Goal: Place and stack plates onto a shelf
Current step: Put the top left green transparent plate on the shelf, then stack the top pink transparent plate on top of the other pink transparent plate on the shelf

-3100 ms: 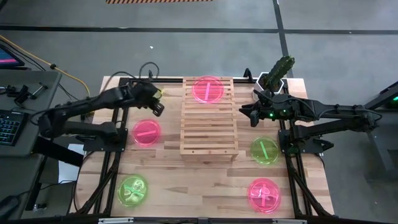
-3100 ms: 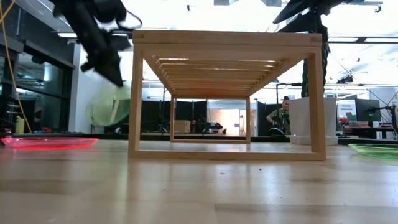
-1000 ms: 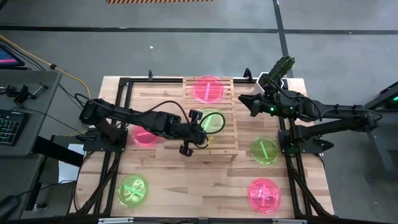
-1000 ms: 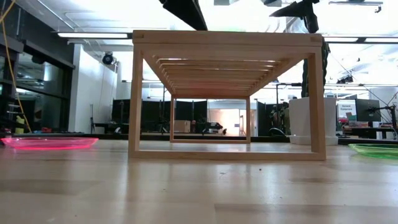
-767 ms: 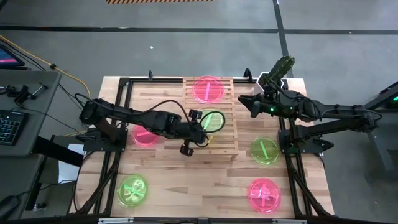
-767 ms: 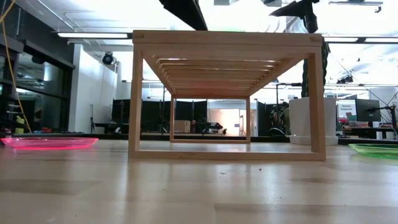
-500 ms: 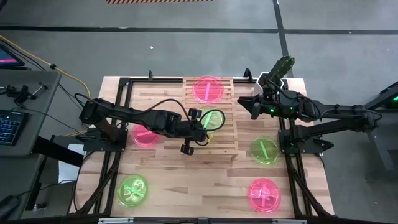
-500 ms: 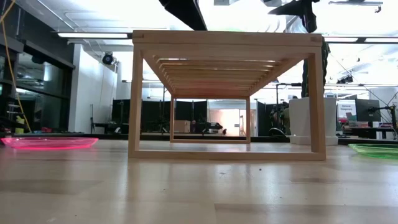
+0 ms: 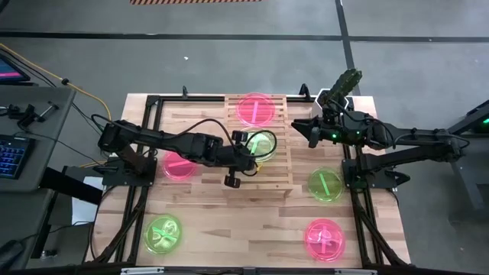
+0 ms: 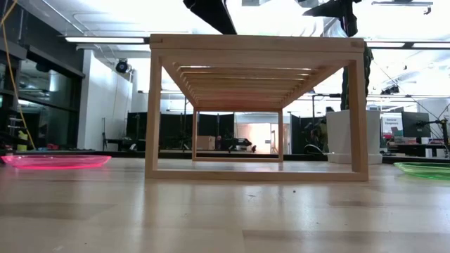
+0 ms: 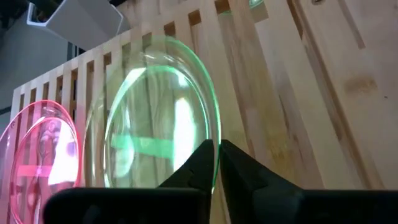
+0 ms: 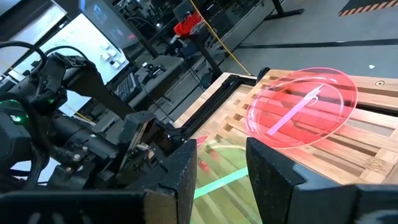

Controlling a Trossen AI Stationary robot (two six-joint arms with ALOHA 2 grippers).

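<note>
Hidden, table (image 9: pixel 206 221): in the low view only the near boards are shown; the shelf top cannot be seen from there, so the plates on it are lost.
Hidden, arms: in the low view both are cut off at the upper edge.
Hidden, cactus pot (image 9: pixel 336 95): partly covered by the right arm in the high view.
Shelf (image 9: pixel 257 169): one pale slatted rack, set mid-table between the two arms.
Plates, count: six are counted, three pink and three green.
Plates on shelf: two. A pink plate (image 9: pixel 256 109) is laid flat at the far end; a green plate (image 9: pixel 260 145) is seen just nearer, mid-shelf.
Plates on table: four. A pink one (image 9: pixel 179 165) and a green one (image 9: pixel 163 234) are seen left of the shelf; a green one (image 9: pixel 325 184) and a pink one (image 9: pixel 322 237) right of it.
Left gripper (image 11: pixel 216 155): reached over the shelf's left side; fingers drawn nearly together, the green plate's rim pinched between the tips.
Right gripper (image 12: pixel 221 163): hung beside the shelf's far right corner; fingers parted, nothing between them, nothing touched.
</note>
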